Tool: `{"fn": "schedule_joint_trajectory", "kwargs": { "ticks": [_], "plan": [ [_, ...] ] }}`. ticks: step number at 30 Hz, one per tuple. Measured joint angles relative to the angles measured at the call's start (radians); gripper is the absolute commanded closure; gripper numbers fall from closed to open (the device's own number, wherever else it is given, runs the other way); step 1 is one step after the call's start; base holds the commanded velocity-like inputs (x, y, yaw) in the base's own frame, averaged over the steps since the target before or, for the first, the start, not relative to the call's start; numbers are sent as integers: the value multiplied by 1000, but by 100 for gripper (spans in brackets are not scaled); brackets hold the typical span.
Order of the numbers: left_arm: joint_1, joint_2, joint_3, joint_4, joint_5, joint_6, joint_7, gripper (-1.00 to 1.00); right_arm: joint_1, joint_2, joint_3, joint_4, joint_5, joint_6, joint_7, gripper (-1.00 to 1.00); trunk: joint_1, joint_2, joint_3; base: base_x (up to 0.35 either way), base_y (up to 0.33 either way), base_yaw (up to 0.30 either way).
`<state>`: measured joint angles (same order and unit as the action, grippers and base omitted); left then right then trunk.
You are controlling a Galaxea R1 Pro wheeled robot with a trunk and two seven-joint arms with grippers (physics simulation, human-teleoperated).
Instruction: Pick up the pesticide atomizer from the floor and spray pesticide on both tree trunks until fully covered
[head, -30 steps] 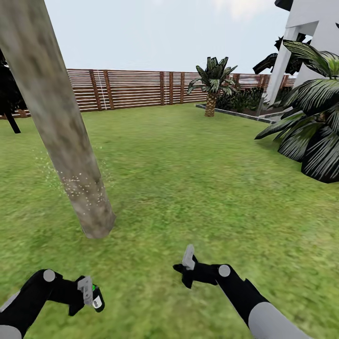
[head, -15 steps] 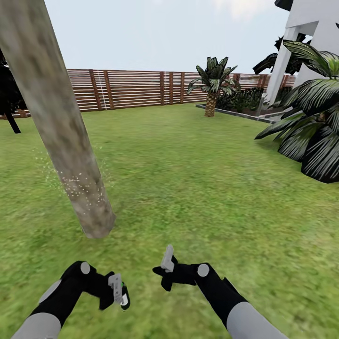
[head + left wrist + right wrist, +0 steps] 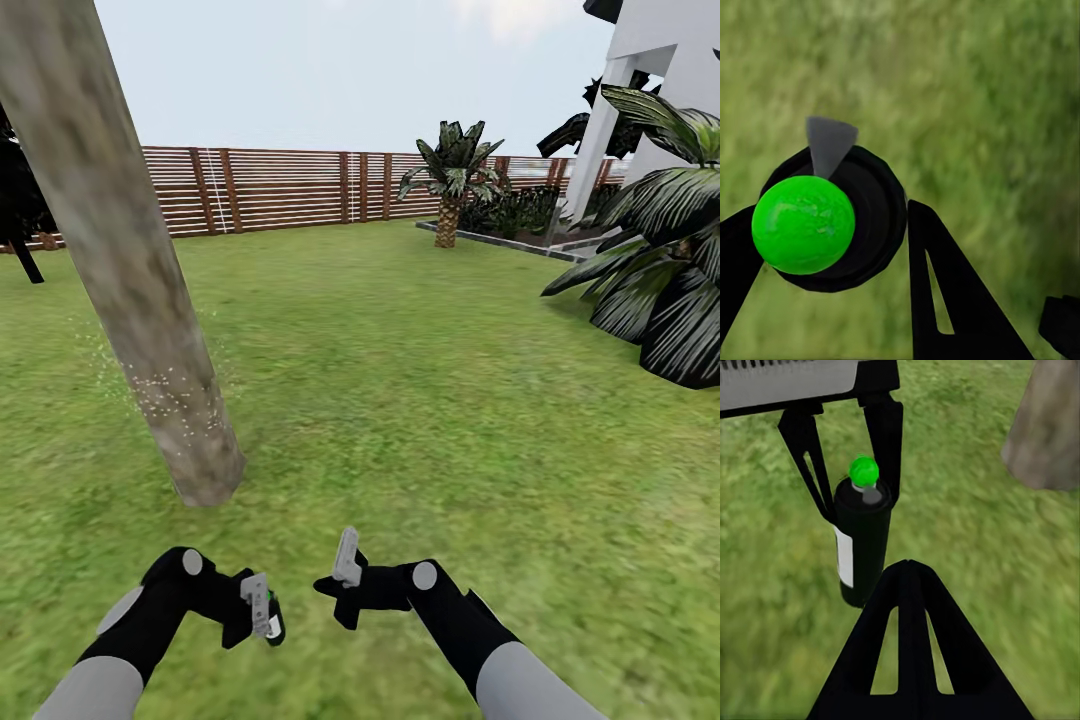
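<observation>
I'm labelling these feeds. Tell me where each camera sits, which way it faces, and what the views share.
Head: on the robot's head, facing forward and down over lawn, trunk and fence; both arms show.
Left wrist: by the left gripper, facing down along its fingers onto the atomizer top and grass.
Right wrist: by the right gripper, facing the left gripper with the atomizer; trunk beyond.
Shared: all three show the atomizer; head and right wrist share the trunk.

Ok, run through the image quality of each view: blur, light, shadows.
Head view: flat, even daylight, no cast shadows beside the tree trunk; grass smears near the frame's bottom. Left wrist view: atomizer crisp, lawn behind blurred. Right wrist view: atomizer sharp, grass and trunk soft.
</observation>
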<state>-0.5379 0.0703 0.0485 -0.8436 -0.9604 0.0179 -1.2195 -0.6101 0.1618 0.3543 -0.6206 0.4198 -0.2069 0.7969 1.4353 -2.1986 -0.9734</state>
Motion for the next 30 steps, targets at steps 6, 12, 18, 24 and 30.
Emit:
{"fn": "schedule_joint_trajectory", "kwargs": {
  "ticks": [6, 12, 18, 24, 30],
  "plan": [
    [0, -33, 0, -1, 0, 0, 8, 100, 0, 0, 0, 0, 0, 0, 0, 100, 0, 0, 0, 0, 0, 0],
    [0, -66, 0, -1, 1, -2, 14, 100, 0, 0, 0, 0, 0, -2, 0, 100, 0, 0, 0, 0, 0, 0],
    [-1, -81, -2, -2, 2, -12, 14, 100, 0, -1, 0, 1, 1, -1, 0, 100, 0, 0, 0, 0, 0, 0],
    [-20, -83, -3, -1, 2, -12, 13, 100, 0, -2, 0, 5, 2, -1, -1, 100, 0, 0, 0, 0, 0, 0],
    [-22, -94, -5, -1, 2, -13, 7, 100, 0, -4, 0, 6, 2, -1, -1, 100, 0, 0, 0, 0, 0, 0]
  ]
}}
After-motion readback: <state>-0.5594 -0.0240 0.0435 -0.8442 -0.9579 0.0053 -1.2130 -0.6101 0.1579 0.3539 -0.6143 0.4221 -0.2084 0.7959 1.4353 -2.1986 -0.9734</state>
